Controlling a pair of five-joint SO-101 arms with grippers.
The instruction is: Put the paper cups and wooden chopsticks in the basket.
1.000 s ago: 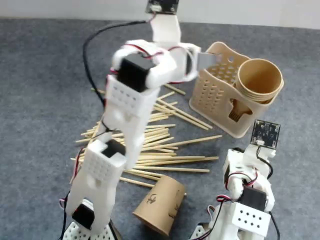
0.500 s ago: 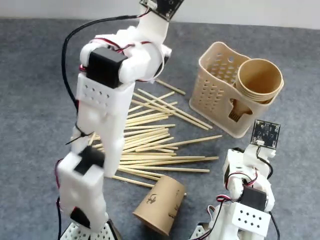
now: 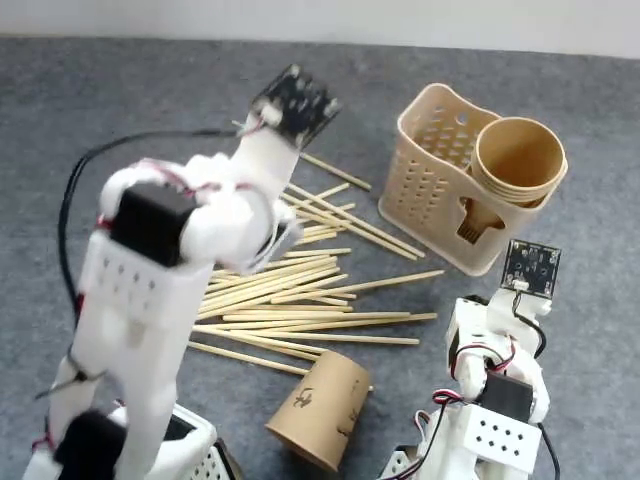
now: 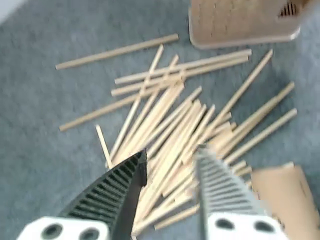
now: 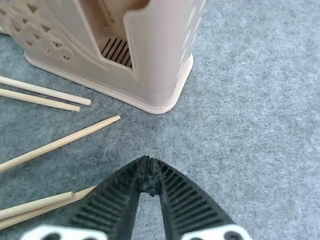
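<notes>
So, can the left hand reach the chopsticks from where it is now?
Probably yes. The left hand is open and hangs well above the chopsticks, with nothing between them; the fallen cup lies off to the side.

The left wrist view's edges crop the basket (image 4: 240, 20) and fallen paper cup (image 4: 282, 200).

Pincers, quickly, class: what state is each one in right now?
Left pincer: open, holding nothing, above the chopsticks.
Right pincer: closed, holding nothing.
</notes>
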